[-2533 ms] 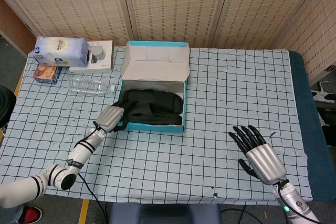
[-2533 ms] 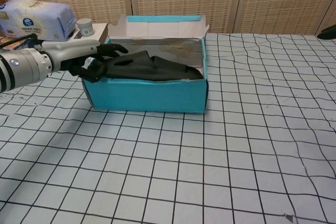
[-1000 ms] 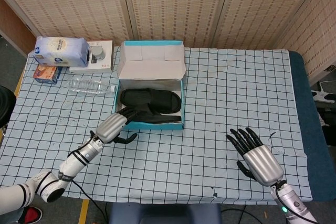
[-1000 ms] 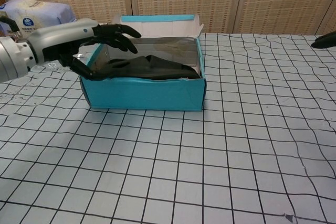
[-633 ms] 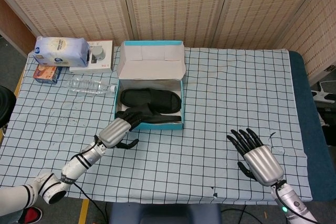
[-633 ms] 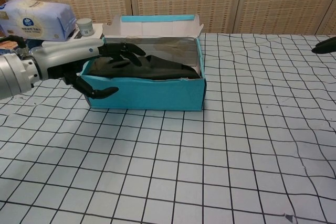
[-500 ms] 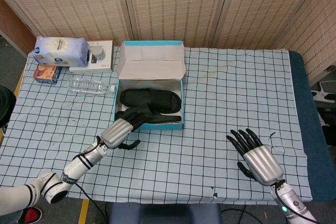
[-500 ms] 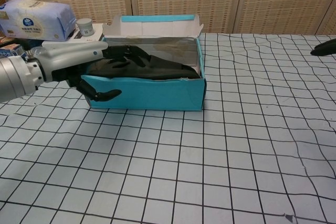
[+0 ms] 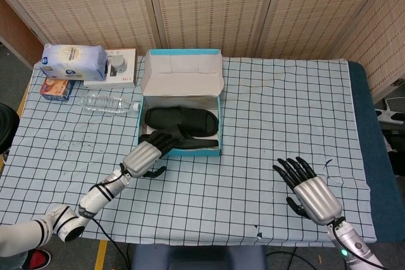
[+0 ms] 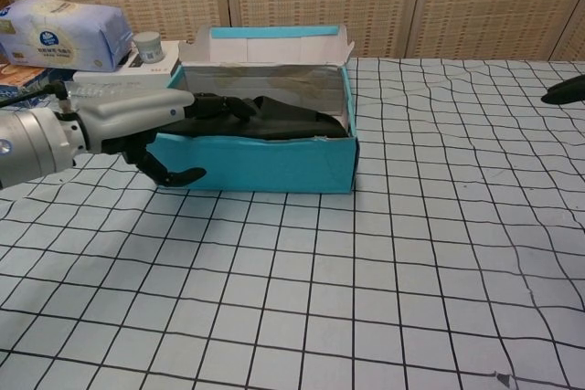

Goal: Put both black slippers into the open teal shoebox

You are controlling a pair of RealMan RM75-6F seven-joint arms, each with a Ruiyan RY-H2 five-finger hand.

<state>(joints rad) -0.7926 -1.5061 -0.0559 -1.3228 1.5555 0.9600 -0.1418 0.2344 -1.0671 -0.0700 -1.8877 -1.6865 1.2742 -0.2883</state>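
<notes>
The open teal shoebox point(image 9: 179, 150) stands left of centre on the checked cloth, its lid point(image 9: 181, 71) folded back. Both black slippers point(image 9: 183, 120) lie inside; in the chest view the slippers point(image 10: 283, 121) show just above the box's front wall point(image 10: 265, 166). My left hand point(image 9: 147, 154) is at the box's front-left corner. Its fingers point(image 10: 219, 105) reach over the rim onto the slippers, and its thumb hangs outside the front wall, gripping nothing. My right hand point(image 9: 310, 193) lies spread and empty near the front right. The chest view shows only a dark tip of the right hand point(image 10: 567, 90).
At the back left are a tissue pack point(image 9: 74, 61), a white box with a small jar on top, a small packet point(image 9: 57, 88) and a lying water bottle point(image 9: 111, 103). The tissue pack point(image 10: 64, 34) also shows in the chest view. The table's blue right edge point(image 9: 370, 156) is near.
The left hand has let go of the slipper and the box now sits square. Over the last second the hand moved level and turned, its fingers flatter over the rim. The right hand barely moved.
</notes>
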